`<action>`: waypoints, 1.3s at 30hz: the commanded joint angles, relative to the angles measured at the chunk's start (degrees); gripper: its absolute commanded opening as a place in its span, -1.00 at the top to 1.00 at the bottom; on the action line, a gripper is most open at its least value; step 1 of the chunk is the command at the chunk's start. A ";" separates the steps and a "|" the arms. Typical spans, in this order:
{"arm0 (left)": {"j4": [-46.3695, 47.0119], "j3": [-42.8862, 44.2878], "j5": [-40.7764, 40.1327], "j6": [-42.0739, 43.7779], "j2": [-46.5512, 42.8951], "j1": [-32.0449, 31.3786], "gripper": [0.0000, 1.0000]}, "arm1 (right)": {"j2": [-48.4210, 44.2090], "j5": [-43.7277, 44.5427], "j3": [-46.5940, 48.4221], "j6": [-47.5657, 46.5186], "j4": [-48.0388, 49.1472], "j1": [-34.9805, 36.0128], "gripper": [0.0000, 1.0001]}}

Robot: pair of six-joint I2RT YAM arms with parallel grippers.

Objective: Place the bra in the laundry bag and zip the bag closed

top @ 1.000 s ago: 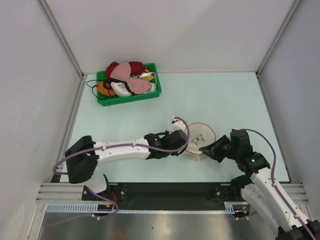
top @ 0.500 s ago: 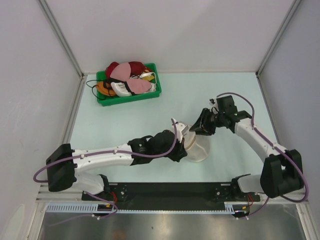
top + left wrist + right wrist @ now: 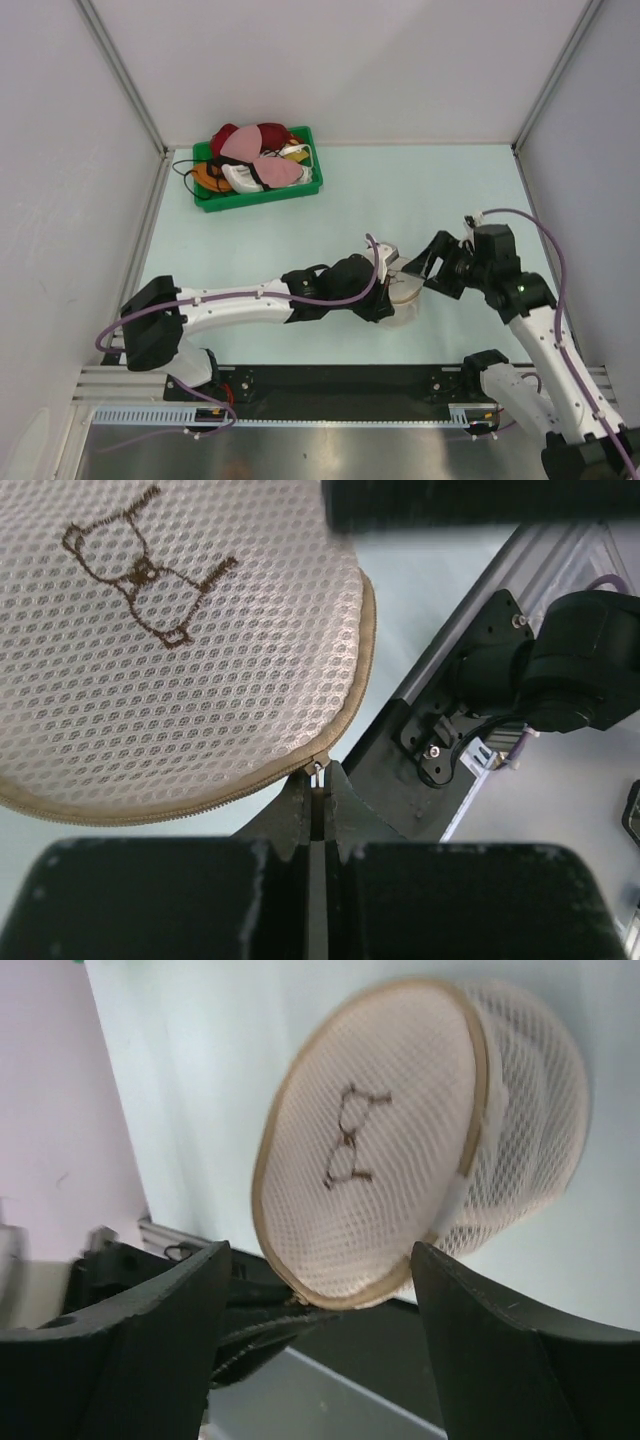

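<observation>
I read the laundry bag (image 3: 407,294) on the table (image 3: 450,190), front of centre, with the left gripper (image 3: 390,283) holding its left edge and the right gripper (image 3: 415,278) just beside its right edge, while the bin (image 3: 262,194), holding a heap of garments (image 3: 255,160), sits well apart at the far left corner.

No legible text or labels

Top view looks down from behind; wrist views closely face the laundry bag (image 3: 370,1150), seemingly oppositely.
</observation>
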 commanded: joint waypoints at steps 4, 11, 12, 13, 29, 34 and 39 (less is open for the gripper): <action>3.05 4.04 2.13 -0.66 0.63 -1.89 1.00 | -6.99 -6.62 -12.54 17.29 6.45 2.68 -0.37; 2.26 3.78 1.17 -1.54 1.07 -2.24 1.00 | -9.18 -2.68 -14.39 19.93 5.59 4.35 -0.19; 1.91 3.78 0.47 -1.54 0.89 -2.24 1.00 | -9.97 -1.45 -13.26 19.76 4.45 4.44 -0.20; 1.56 4.04 0.20 -1.54 0.89 -2.33 1.00 | -11.80 -0.22 -12.46 19.06 1.48 4.44 -0.23; 2.78 5.01 1.25 -4.00 1.94 -3.73 1.00 | -24.92 -0.73 -19.48 35.13 0.56 4.44 -0.43; 2.96 5.27 0.99 -3.92 2.30 -4.62 1.00 | -21.58 1.55 -19.57 35.05 4.34 4.70 -0.02; -1.25 3.52 -3.91 -3.21 1.95 -2.69 1.00 | -17.11 1.29 -18.87 30.32 6.99 1.56 1.00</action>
